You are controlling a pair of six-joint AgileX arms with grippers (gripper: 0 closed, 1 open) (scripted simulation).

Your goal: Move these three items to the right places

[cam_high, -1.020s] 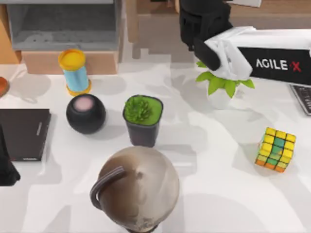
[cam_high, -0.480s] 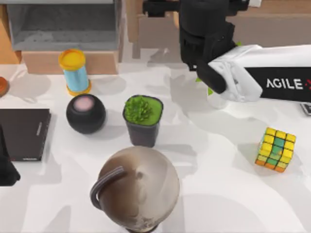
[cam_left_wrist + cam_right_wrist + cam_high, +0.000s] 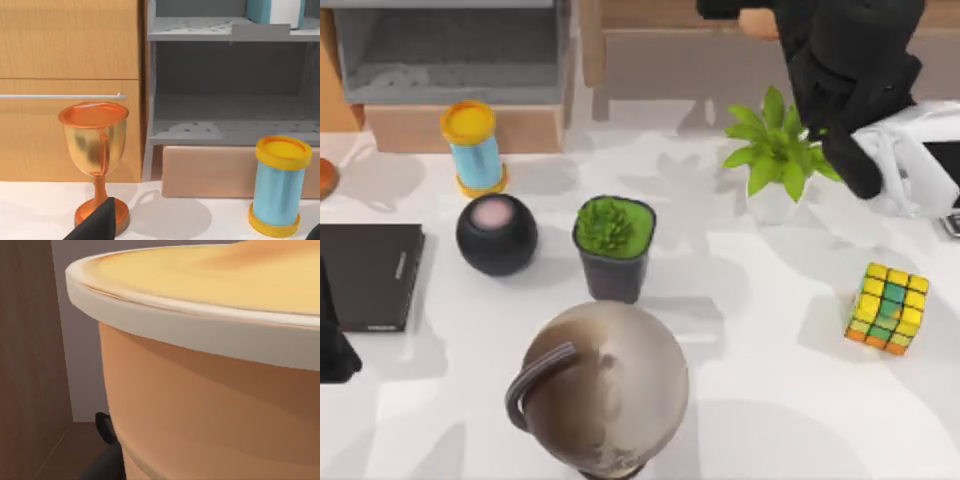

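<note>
While the right arm reaches over the far right of the table (image 3: pixel 770 400), its right gripper (image 3: pixel 740 12) is held up against the wooden cabinet (image 3: pixel 660 60) at the back. The small orange rounded object (image 3: pixel 757 22) is seen just beside the black gripper there. In the right wrist view that object (image 3: pixel 210 390) is pressed close to the camera, with a cream rim and a dark fingertip (image 3: pixel 106 432) against its side, so the jaws appear to be clenched on it.

The puzzle cube (image 3: pixel 888 307) is found on the table near the right edge, resting free and well apart from both grippers. In the left wrist view the teal-covered book (image 3: pixel 274 11) is seen standing on the upper level of the grey shelf (image 3: pixel 225 125).

The left gripper (image 3: pixel 332 345) is parked at the table's left edge, just beside the thin black book (image 3: pixel 368 275); whether it is released or clenched cannot be told. Ahead of it, a copper goblet (image 3: pixel 95 150) and a blue cylinder with yellow caps (image 3: pixel 473 147) are seen standing upright near the shelf.

Across the middle of the table are set a black ball (image 3: pixel 496 234), a dark pot of green plant (image 3: pixel 613 245), a leafy plant in a white pot (image 3: pixel 775 150) and, nearest the front, a large brown globe (image 3: pixel 605 385).
</note>
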